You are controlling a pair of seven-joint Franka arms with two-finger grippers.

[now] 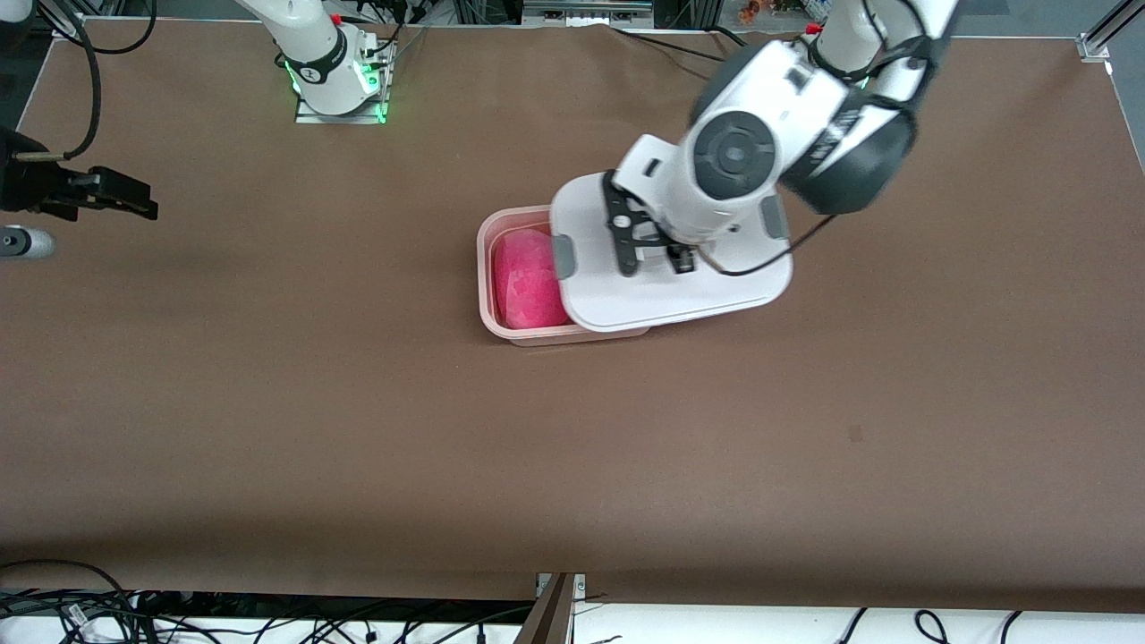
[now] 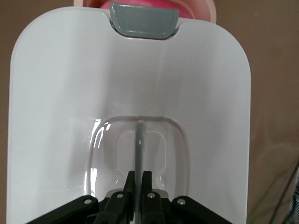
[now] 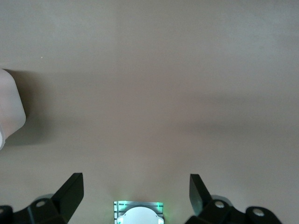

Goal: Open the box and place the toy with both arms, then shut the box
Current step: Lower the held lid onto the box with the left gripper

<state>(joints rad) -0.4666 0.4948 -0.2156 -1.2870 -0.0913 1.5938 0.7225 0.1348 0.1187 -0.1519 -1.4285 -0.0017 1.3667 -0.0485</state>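
On the brown bench (image 1: 358, 429) sits the pale pink box (image 1: 488, 268), fuzzy hot-pink toy (image 1: 528, 282) inside. The left pincer (image 2: 138, 179), clamped on the thin grey handle (image 2: 139, 140), holds the glossy white lid (image 1: 680, 291) half over it. The right pincer (image 3: 135, 186), spread apart, waits at the right arm's end.

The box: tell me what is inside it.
The box holds the pink toy. The white lid, held by the left claw, covers the rest, hiding what lies there.
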